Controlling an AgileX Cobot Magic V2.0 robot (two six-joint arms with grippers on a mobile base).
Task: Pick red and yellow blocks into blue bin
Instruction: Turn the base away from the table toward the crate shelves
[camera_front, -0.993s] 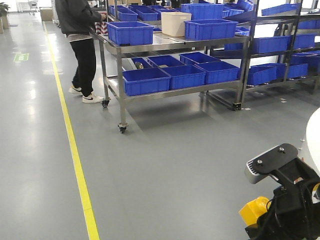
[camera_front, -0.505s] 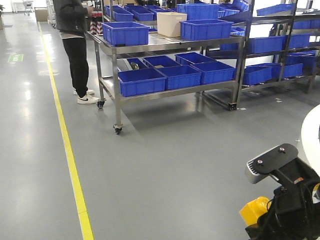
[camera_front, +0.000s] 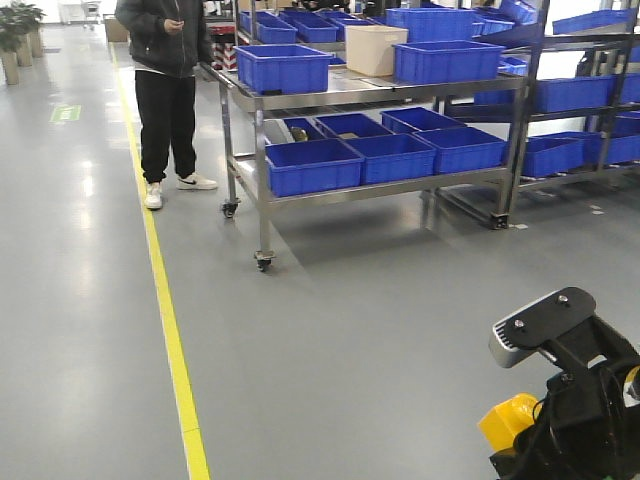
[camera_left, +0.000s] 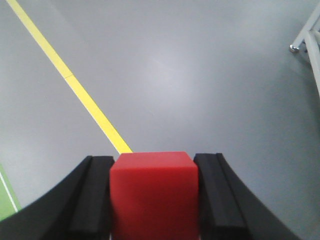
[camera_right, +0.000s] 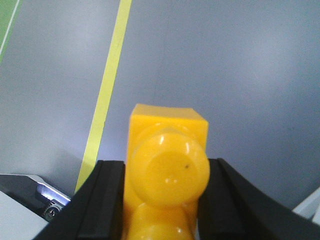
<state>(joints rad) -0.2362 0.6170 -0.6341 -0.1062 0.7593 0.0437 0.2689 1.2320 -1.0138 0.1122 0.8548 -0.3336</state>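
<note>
My left gripper is shut on the small red cube, held above the bare grey floor. My right gripper is shut on the yellow studded brick, also above the floor. The brick also shows at the bottom right of the front view, under the right arm's wrist camera. Several blue bins stand on a steel cart far ahead, one at the top left and one at the top right. I cannot tell which is the task's bin.
A cream tub stands between the top bins. A person in black stands at the cart's left end. A yellow floor line runs up the left. More racks with blue bins stand at the right.
The cart and racks have shifted right and slightly down in the front view. The person has stepped and turned to face me. The right arm and yellow brick keep their place in the frame.
</note>
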